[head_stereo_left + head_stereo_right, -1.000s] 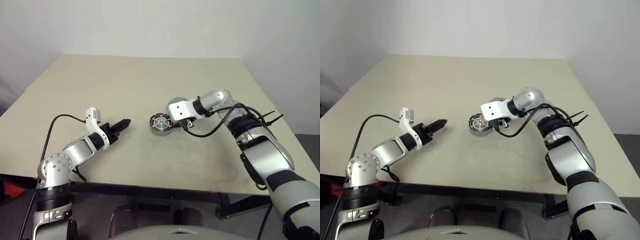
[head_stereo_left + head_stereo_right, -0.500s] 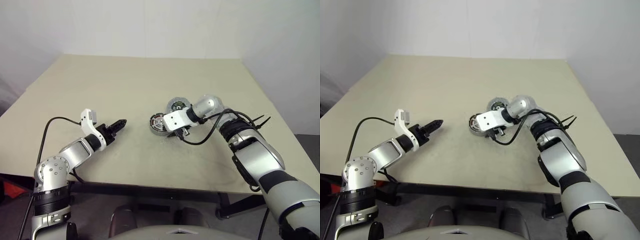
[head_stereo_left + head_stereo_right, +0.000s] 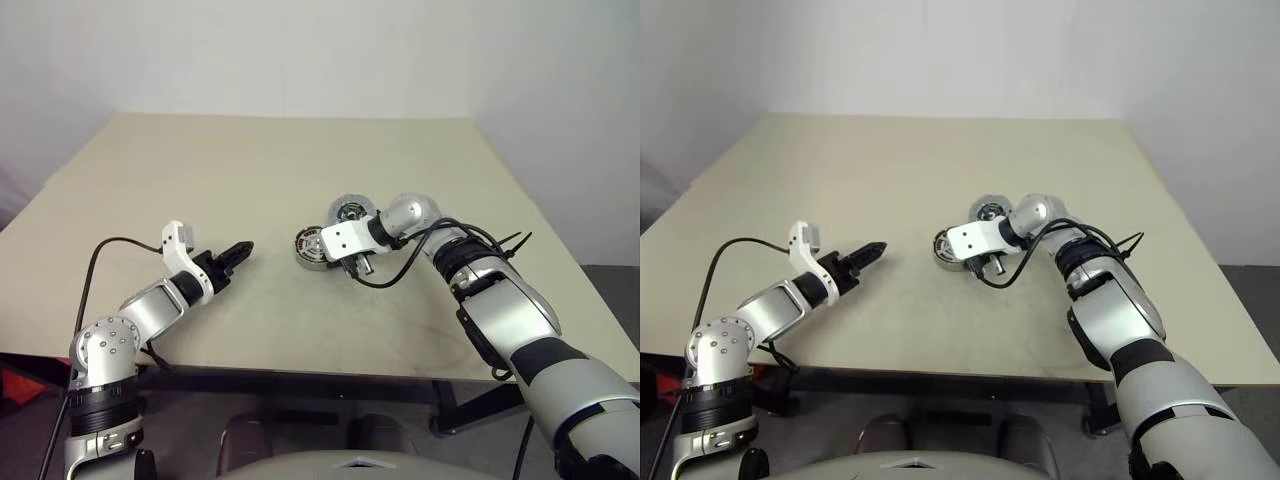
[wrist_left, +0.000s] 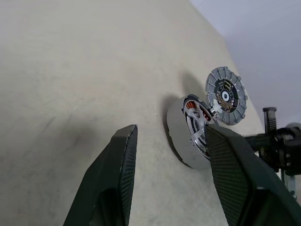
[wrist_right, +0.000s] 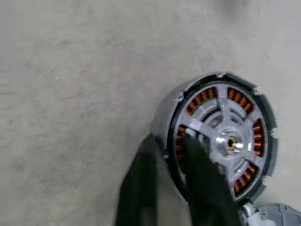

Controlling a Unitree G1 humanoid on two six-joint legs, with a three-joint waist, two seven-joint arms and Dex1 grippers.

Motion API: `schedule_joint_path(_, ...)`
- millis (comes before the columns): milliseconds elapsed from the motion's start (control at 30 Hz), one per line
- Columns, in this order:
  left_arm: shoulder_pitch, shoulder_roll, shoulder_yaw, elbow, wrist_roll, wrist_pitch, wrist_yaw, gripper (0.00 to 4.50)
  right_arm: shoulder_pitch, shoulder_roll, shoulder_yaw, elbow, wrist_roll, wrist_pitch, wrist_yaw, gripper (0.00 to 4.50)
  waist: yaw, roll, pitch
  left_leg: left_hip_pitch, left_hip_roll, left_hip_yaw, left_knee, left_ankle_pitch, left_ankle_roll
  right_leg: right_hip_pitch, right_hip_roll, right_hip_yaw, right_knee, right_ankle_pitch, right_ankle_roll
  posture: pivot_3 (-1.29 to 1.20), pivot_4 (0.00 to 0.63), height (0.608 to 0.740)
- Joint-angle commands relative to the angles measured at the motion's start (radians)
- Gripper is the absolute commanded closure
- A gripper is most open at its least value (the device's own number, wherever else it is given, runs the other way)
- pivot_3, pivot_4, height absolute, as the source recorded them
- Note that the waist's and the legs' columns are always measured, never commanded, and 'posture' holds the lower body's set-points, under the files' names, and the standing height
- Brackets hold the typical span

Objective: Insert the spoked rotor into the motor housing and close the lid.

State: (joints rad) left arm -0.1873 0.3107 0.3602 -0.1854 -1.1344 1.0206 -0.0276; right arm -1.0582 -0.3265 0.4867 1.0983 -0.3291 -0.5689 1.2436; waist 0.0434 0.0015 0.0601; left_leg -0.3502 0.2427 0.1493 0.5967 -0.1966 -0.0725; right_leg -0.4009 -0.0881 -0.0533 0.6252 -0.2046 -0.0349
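The grey spoked rotor (image 5: 242, 99) lies in the motor housing, with copper coils showing between its spokes. Together they form one round silvery unit (image 3: 312, 247) at mid-table. My right gripper (image 5: 169, 141) comes in steeply from the right. It is shut on the unit's near rim, one finger outside the wall and one over the coils. Just behind lies the lid, a silvery disc with a dark hub and a green spot. My left gripper (image 3: 240, 252) hovers open to the left, well apart from the unit and pointing at it.
The beige table (image 3: 250, 170) is bare around the parts and has wide free room at the back and on the left. A black cable (image 3: 400, 275) loops under my right forearm, close to the tabletop. The table's front edge (image 3: 300, 375) runs just below both arms.
My right hand has sunk and shifted left onto the unit's rim, uncovering the lid behind it, and its fingers have closed. The left arm has stayed in place.
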Motion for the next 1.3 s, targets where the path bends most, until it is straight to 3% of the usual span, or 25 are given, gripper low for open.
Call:
schedule_joint_path(33, -0.013, 0.008, 0.015, -0.031, -0.003, -0.020, -0.001, 2.12, -0.015, -0.002, 0.003, 0.010, -0.023, 0.005, -0.016, 4.50, -0.004, 0.000, 0.000, 0.000, 0.000, 0.000, 0.000, 0.000, 0.000, 0.000, 0.000, 0.000, 0.000, 0.000, 0.000, 0.00, 0.000, 0.740)
schedule_joint_path(333, -0.015, 0.011, 0.029, -0.013, 0.004, -0.026, 0.001, 2.12, -0.024, 0.010, -0.026, -0.003, -0.009, 0.006, -0.054, 4.50, -0.004, 0.000, 0.000, 0.000, 0.000, 0.000, 0.000, 0.000, 0.000, -0.001, 0.000, 0.000, 0.000, 0.000, -0.001, 0.00, 0.000, 0.740)
schedule_joint_path(400, -0.011, 0.008, 0.030, -0.012, 0.006, -0.032, 0.003, 2.12, -0.010, 0.024, -0.061, -0.047, 0.057, 0.064, 0.020, 4.50, -0.005, 0.000, 0.000, 0.000, 0.001, 0.000, 0.000, 0.000, 0.000, -0.002, 0.001, 0.000, 0.001, 0.001, -0.001, 0.00, 0.000, 0.740)
schedule_joint_path(633, 0.016, -0.004, 0.027, -0.024, 0.005, -0.044, 0.013, 2.12, 0.073, 0.011, -0.100, -0.415, 0.177, 0.434, 0.188, 4.50, -0.002, 0.001, 0.001, -0.006, 0.001, -0.001, -0.001, 0.000, 0.000, -0.009, 0.002, 0.000, -0.002, 0.001, -0.002, 0.00, 0.000, 0.740)
schedule_joint_path(800, 0.036, -0.003, 0.034, -0.039, -0.007, -0.047, 0.020, 2.12, 0.106, 0.010, -0.098, -0.602, 0.182, 0.723, 0.155, 4.50, 0.002, 0.000, 0.001, -0.015, 0.001, -0.001, 0.000, -0.001, 0.001, -0.017, 0.001, -0.001, -0.003, 0.001, -0.002, 0.00, 0.000, 0.740)
schedule_joint_path(1100, 0.068, -0.012, 0.041, -0.067, -0.018, -0.054, 0.038, 2.12, 0.135, 0.027, -0.069, -0.826, 0.217, 1.140, 0.136, 4.50, 0.009, 0.000, 0.001, -0.013, 0.001, -0.001, 0.000, 0.001, -0.001, -0.016, 0.001, 0.000, -0.001, 0.001, -0.002, 0.00, 0.000, 0.740)
schedule_joint_path(1300, 0.083, -0.001, 0.061, -0.081, -0.028, -0.054, 0.047, 2.12, 0.109, 0.070, -0.057, -0.873, 0.251, 1.361, 0.079, 4.50, 0.012, 0.000, 0.001, -0.012, 0.001, -0.001, 0.000, 0.002, -0.003, -0.016, 0.001, 0.000, -0.001, 0.001, -0.002, 0.00, 0.000, 0.740)
